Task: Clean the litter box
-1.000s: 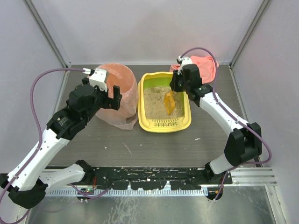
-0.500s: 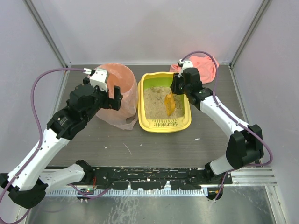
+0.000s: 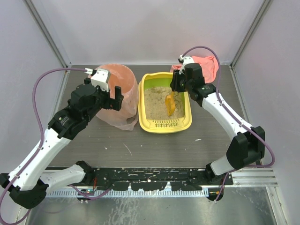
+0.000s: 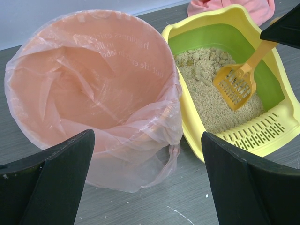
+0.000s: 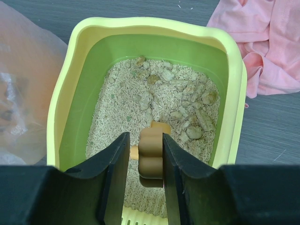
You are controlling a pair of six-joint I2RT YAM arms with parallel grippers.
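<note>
The fingers [image 5: 112, 173] of the right gripper [image 5: 144, 139] are closed on the handle of the orange scoop [image 4: 234, 84], whose slotted blade is held over the litter near the middle of the litter box [image 3: 165, 125]. The box is placed toward the far edge of the desk, about midway along it, beside a bag-lined bin [image 4: 93, 70] over which the left gripper [image 4: 146, 136] is held wide open and empty. Clumps [image 5: 197, 117] are gathered at the box's far end. For a clean pass, the blade should be slid low beneath those clumps, lifted level and shaken gently so loose grains are sifted back before anything is carried to the bin.
</note>
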